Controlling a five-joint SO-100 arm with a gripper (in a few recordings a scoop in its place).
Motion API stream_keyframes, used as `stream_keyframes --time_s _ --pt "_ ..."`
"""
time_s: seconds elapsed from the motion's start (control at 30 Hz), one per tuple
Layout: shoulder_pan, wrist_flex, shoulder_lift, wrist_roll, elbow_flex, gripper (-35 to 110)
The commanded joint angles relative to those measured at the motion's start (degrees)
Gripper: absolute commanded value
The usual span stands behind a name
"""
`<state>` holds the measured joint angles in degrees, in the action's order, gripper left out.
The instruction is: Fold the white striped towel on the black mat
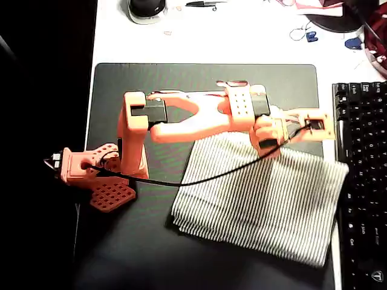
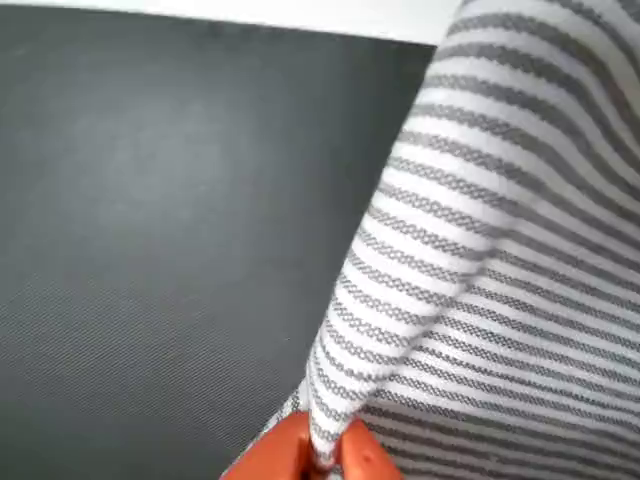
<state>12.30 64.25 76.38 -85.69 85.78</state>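
gripper (image 2: 322, 455) clamped on white striped towel (image 1: 266, 199) edge, towel on black mat (image 1: 145, 241), orange arm (image 1: 181, 121) above

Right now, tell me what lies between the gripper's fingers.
A pinched-up fold of the white striped towel lies between the orange fingers, which close on it in the wrist view; the black mat lies bare beside it.

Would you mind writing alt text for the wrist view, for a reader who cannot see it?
The orange gripper, at the bottom edge, pinches a raised fold of the white striped towel, which spreads up and to the right. The black mat covers the left side, with a strip of white table along the top.
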Motion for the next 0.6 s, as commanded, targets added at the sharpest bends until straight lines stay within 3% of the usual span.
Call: stream_keyframes --time_s 0.0,0.3,0.57 --pt "4.04 0.79 0.44 0.79 -2.55 0" --pt "8.44 4.92 2.46 1.14 0.35 0" --pt "7.38 1.14 2.64 2.90 1.76 1"
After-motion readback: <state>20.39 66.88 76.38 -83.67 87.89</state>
